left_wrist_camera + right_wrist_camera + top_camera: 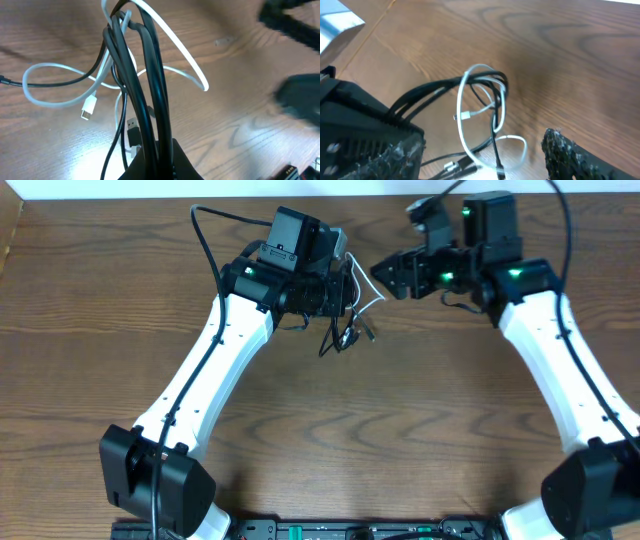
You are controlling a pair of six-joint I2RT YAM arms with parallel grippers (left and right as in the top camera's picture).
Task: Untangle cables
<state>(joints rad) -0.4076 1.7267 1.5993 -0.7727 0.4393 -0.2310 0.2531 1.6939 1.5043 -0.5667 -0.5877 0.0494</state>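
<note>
The black cable (150, 85) and the white cable (60, 95) are tangled together and hang in a lifted bundle above the table (352, 310). My left gripper (155, 167) is shut on several strands of the black cable, which run up from its jaws; in the overhead view it is at the back middle (335, 288). The white cable loops through the black strands, with its white plug (88, 110) and a black plug (133, 134) hanging down. My right gripper (392, 276) is open just right of the bundle. In the right wrist view the tangle (485, 100) hangs in front of its spread fingers (480, 162).
The wooden table (360, 440) stretches to the front. My right gripper shows as dark blurred shapes (300, 95) at the right of the left wrist view. Thick black arm wires (205, 240) run over both arms.
</note>
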